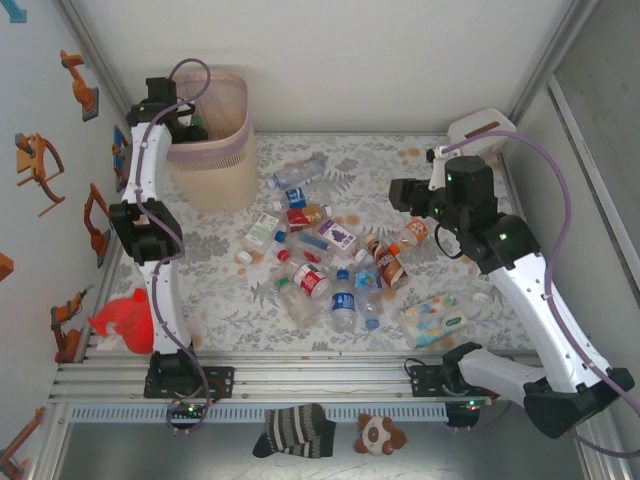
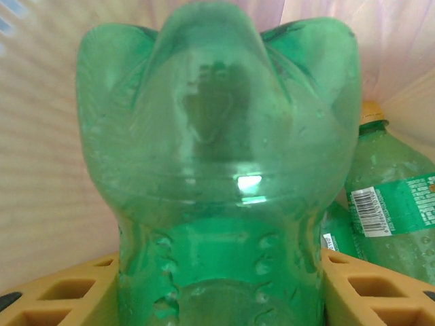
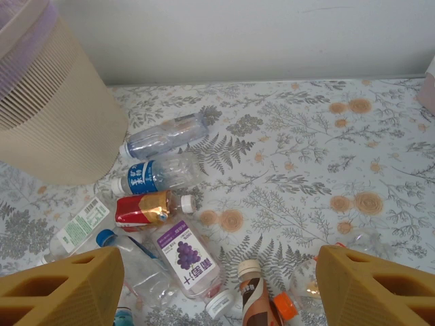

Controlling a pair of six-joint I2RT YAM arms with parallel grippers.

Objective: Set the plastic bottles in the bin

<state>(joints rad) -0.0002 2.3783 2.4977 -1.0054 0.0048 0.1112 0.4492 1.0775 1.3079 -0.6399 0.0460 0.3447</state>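
Bin [image 1: 213, 150] and left gripper [image 1: 183, 122] meet at the far left corner of the table [image 1: 385, 160]. The gripper hangs over the pink-lined rim, its yellow fingers [image 2: 61, 295] opening to let go of a green bottle [image 2: 217, 170]. Beside it, down inside the bin, lies a second green bottle [image 2: 394, 217] with a yellow cap.

Just beside the bin's foot, a clear bottle [image 3: 166, 134] and a blue-labelled bottle [image 3: 156, 175] lie on their sides. Nearer the middle of the table, a red-labelled bottle [image 3: 146, 209] and a purple-labelled bottle [image 3: 187, 257] touch the loose pile of bottles [image 1: 325, 265].

Towards the right edge, the right gripper [image 3: 217, 285] hovers above the pile with its jaws wide apart and nothing between them. A wipes pack [image 1: 433, 322] lies near the near right corner.
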